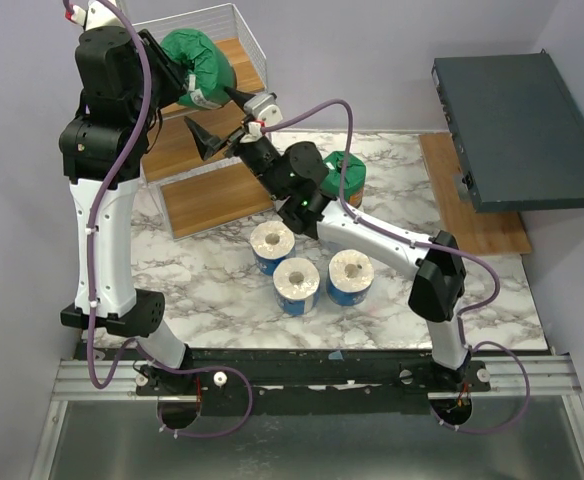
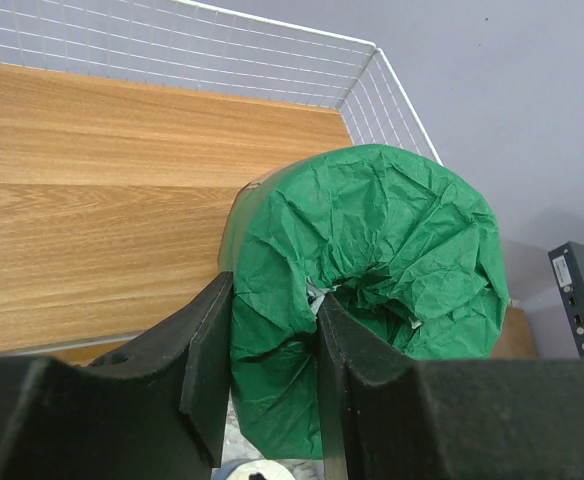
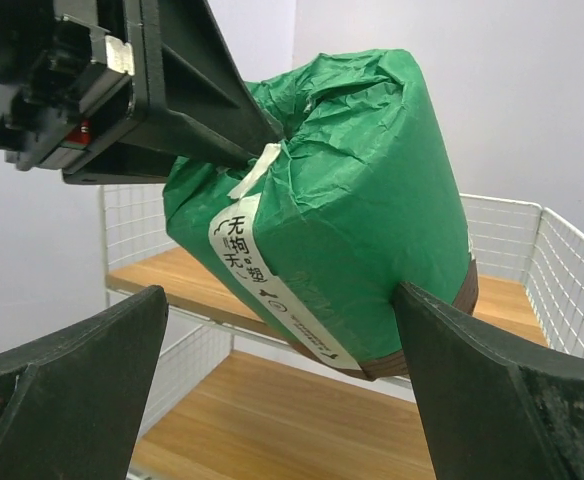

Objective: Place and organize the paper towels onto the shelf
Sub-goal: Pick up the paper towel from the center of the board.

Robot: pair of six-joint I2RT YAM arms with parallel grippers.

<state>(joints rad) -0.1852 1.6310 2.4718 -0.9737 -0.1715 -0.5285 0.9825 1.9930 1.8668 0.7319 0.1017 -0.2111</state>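
While the left gripper (image 1: 185,76) holds the green-wrapped roll (image 1: 204,62) up by the top tier of the shelf (image 1: 217,197), the overhead view shows the right gripper (image 1: 223,118) just beside it, jaws spread wide and gripping nothing. A second green roll (image 1: 346,172) waits on the table behind the right arm, and three blue-printed rolls (image 1: 296,283) stand clustered nearer the bases, so by my reckoning most of the job is ahead.

Over to the left wrist: the left gripper (image 2: 272,345) pinches one wall of the green-wrapped roll (image 2: 392,240), one finger down the core, one outside on the crumpled wrapper. Wooden boards and the wire corner of the shelf (image 2: 357,85) lie beyond. That is a one-sided grip, so I'd expect the roll to swing if moved fast.

Now the right wrist: the green-wrapped roll (image 3: 352,190) hangs tilted between the parted fingers of the right gripper (image 3: 282,300), the far one right at its side; whether it touches, I can't tell. The left gripper (image 3: 187,100) bites in from above, the shelf (image 3: 272,420) behind.

To do this well: level the roll, lower it slowly flat on the top board near the wire corner, leaving room for others, and release only once it sits. The right claw should move in and steady the roll.
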